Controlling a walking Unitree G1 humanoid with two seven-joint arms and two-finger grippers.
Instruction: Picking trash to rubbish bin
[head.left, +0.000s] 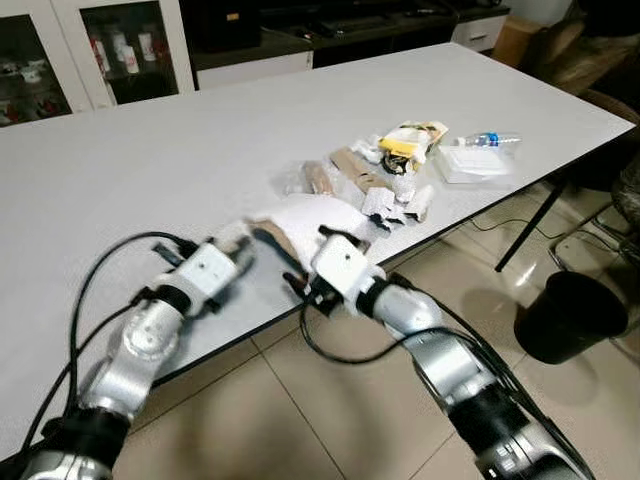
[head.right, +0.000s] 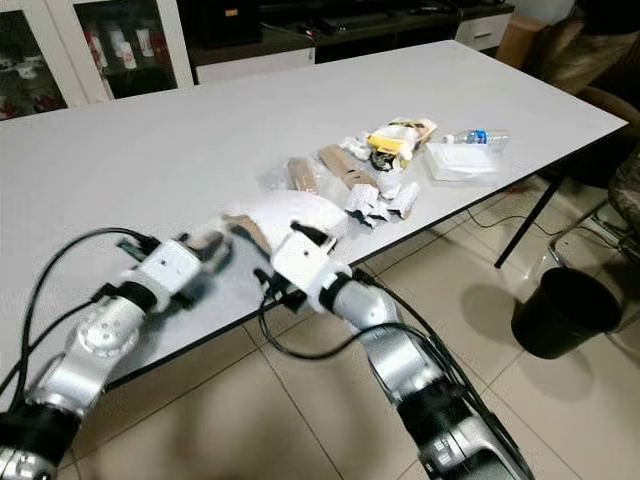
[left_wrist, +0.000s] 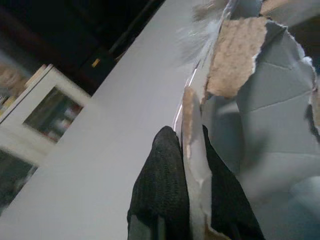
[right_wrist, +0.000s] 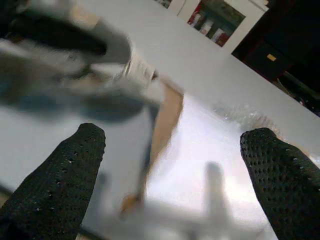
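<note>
Left end effector (left_wrist: 192, 165): we see it clamped on torn cardboard (head.left: 300, 222) at counter (head.left: 150, 170) edge | right end effector (right_wrist: 172, 175): spread wide, empty, facing cardboard | bin (head.left: 570, 315): far right, floor.

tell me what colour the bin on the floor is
Black; the bin shows best in the left eye view, on the tiled floor beside the table.

White table (head.left: 150, 160), scattered trash (head.left: 385, 175), torn cardboard (head.left: 300, 220)
</note>
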